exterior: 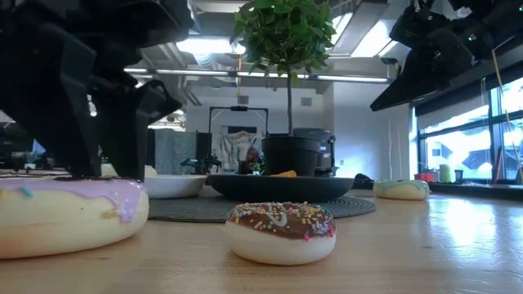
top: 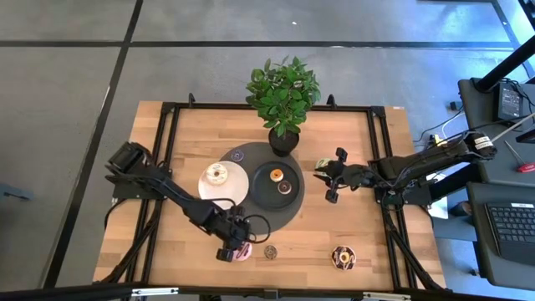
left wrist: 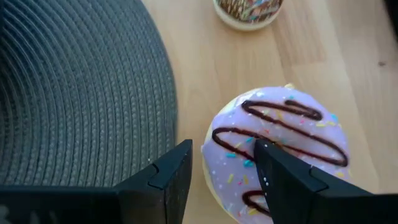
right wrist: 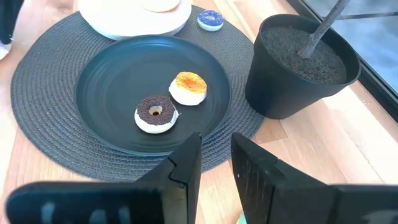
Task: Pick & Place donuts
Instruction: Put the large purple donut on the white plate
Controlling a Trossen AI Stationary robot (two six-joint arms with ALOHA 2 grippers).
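Note:
A purple-iced donut with chocolate stripes (left wrist: 280,130) (top: 244,252) (exterior: 65,212) lies near the table's front edge. My left gripper (left wrist: 224,177) (top: 232,249) is open and comes down on it: one finger stands over the donut's middle, the other outside its rim on the mat side. My right gripper (right wrist: 214,165) (top: 328,177) is open and held above the table, beside a green donut (top: 323,165) (exterior: 400,189). An orange donut (right wrist: 188,87) and a chocolate one (right wrist: 155,113) lie on the black plate (right wrist: 106,93). A cream donut (top: 217,175) sits on the white plate (top: 236,186). My left gripper comes at the purple donut from above, pointing down. One finger (left wrist: 280,180) is over the icing near the donut's middle, and the other finger (left wrist: 168,177) is beside the rim. I cannot tell whether either finger touches the donut, which lies flat on the table.
A round grey mat (top: 292,219) (left wrist: 74,87) carries both plates, a potted plant (top: 284,138) (right wrist: 298,68) and a mini purple donut (top: 238,155) (right wrist: 210,20). A mini chocolate sprinkled donut (top: 270,251) (exterior: 280,232) and a larger one (top: 343,257) lie near the front edge.

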